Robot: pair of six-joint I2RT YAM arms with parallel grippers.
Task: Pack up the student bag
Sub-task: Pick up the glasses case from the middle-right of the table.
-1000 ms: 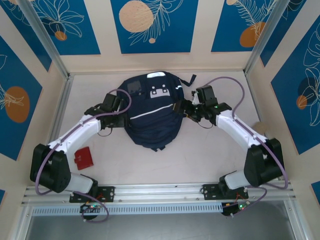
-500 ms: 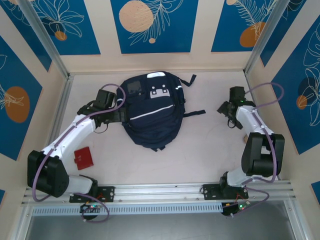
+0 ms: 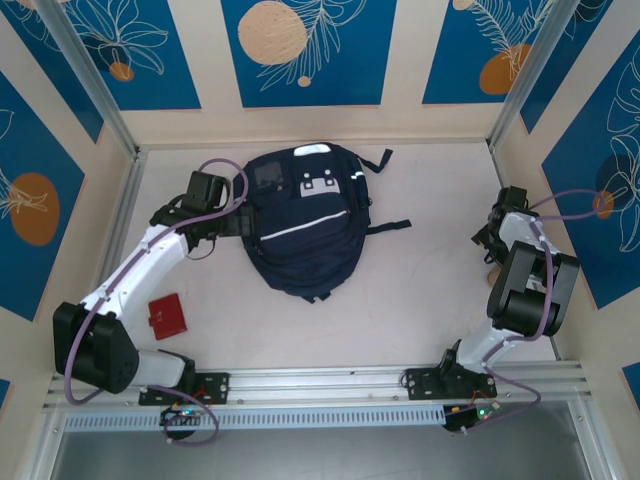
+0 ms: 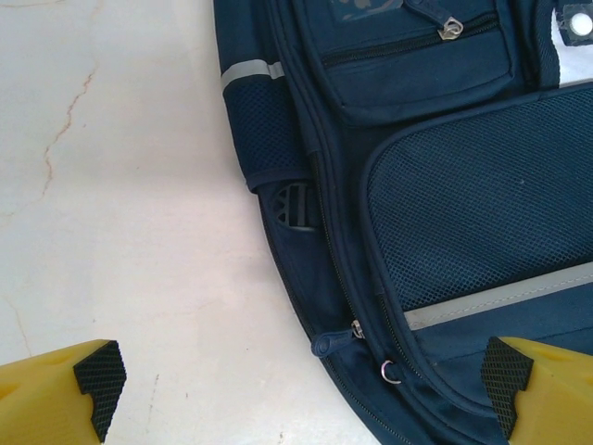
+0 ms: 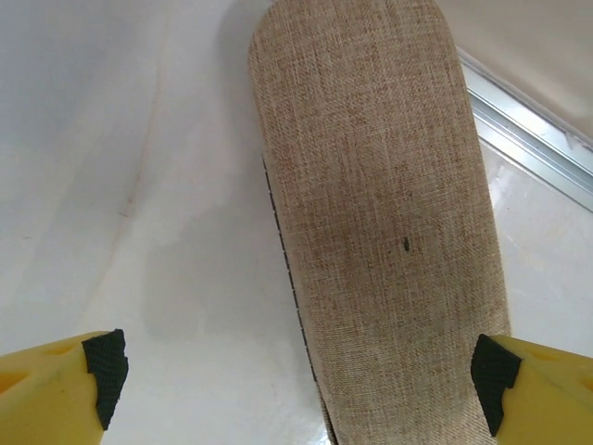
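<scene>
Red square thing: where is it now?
In the top view the red square thing lies at the left, right beside the left arm, nearer the bases than the bag.

Bright, even, diffuse light fell from overhead. The pale marbled tabletop (image 3: 420, 300) carried only a faint soft shadow round the large dark navy fabric backpack (image 3: 300, 230). In the right wrist view a grey shadow lay left of the tan woven oblong case (image 5: 380, 204). The backpack's mesh was sharp in the left wrist view. In the top view the aluminium frame posts (image 3: 88, 80) splayed outward at the edges.

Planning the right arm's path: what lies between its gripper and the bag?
Top view: bare table, save the bag's strap trailing rightward toward the right gripper.
</scene>
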